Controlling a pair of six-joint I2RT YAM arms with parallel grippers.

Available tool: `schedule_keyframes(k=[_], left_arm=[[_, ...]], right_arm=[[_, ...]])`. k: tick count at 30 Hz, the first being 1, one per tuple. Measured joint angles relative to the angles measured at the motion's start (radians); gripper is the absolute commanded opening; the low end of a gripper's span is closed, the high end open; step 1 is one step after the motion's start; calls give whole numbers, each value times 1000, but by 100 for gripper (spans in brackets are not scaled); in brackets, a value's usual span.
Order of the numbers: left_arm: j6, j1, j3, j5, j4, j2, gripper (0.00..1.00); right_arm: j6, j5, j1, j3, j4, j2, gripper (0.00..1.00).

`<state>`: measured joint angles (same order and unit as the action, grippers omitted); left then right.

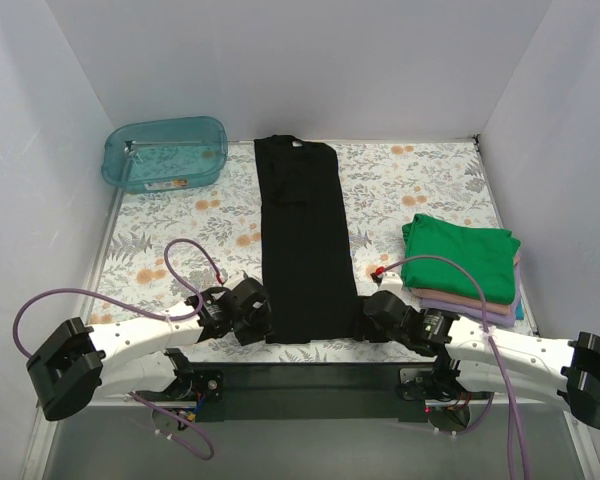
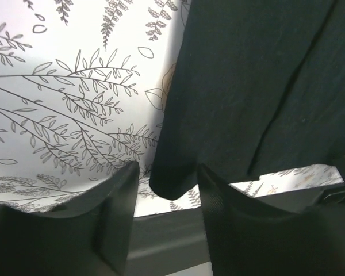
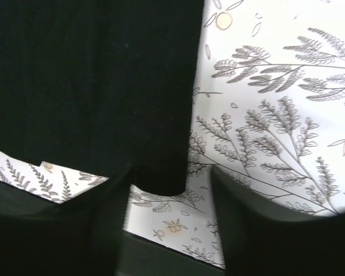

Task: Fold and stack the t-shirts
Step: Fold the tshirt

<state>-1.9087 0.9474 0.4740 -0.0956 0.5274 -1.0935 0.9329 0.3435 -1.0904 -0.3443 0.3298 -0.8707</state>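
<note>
Two hem corners are what you are on now. The black t-shirt (image 1: 300, 240) lies as a long narrow strip down the middle of the table (image 1: 420, 190), collar at twelve o'clock, hem at six. Your left gripper (image 2: 168, 168) and right gripper (image 3: 171, 172) sit at that hem, one at seven o'clock, one at five. (spotter)

Have I got hold of it? (operator)

Not that I can see. In each wrist view the jaws stand partly apart with a corner of the hem lying in the gap between them, and the table pattern shows beside the cloth. You are straddling it, not pinching it. (spotter)

So which step is this? (operator)

I'd judge the lengthwise folds are done and you are at the pick-up for the crosswise fold. Next you need both jaws brought together on all the layers at each corner. Then lift evenly and carry towards twelve o'clock, hands level so that the strip does not skew. (spotter)

And afterwards? (operator)

The pile of folded t-shirts (image 1: 465, 270), green on top, sits at four o'clock, well apart from the strip, and the black one should end up on it. The teal tub (image 1: 165, 152) at ten o'clock has no part in this. Watch the left corner: it looks layered, and a shallow bite could take only the top layer. (spotter)
</note>
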Motion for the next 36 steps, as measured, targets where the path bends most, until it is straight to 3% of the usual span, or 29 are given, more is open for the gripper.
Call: schedule_keyframes(k=[2, 3, 5, 6, 9, 10, 12, 26, 31, 36], left_arm=[[-5, 2, -3, -1, -9, -8, 25], [-10, 2, -5, 2, -14, -14, 16], [-14, 4, -9, 3, -24, -25, 2], [-13, 5, -10, 3, -26, -28, 0], [-11, 6, -14, 8, -36, -27, 0], [-10, 6, -18, 10, -41, -22, 0], [-7, 12, -26, 13, -42, -7, 0], [11, 63, -143, 172, -45, 207, 0], [9, 63, -141, 180, -49, 255, 0], [10, 64, -70, 101, -42, 240, 0]], right_arm=[[2, -14, 2, 2, -21, -18, 51], [4, -18, 2, 2, -37, -32, 47], [1, -35, 3, 2, -65, -56, 33], [5, -48, 4, 2, -72, -65, 25], [8, -77, 4, -1, -93, -93, 18], [10, -84, 4, -1, -95, -95, 9], [12, -100, 4, -1, -94, -90, 1], [40, -336, -31, 130, -56, 184, 1], [38, -331, -32, 122, -39, 191, 1], [10, -262, -36, 38, -8, 134, 1]])
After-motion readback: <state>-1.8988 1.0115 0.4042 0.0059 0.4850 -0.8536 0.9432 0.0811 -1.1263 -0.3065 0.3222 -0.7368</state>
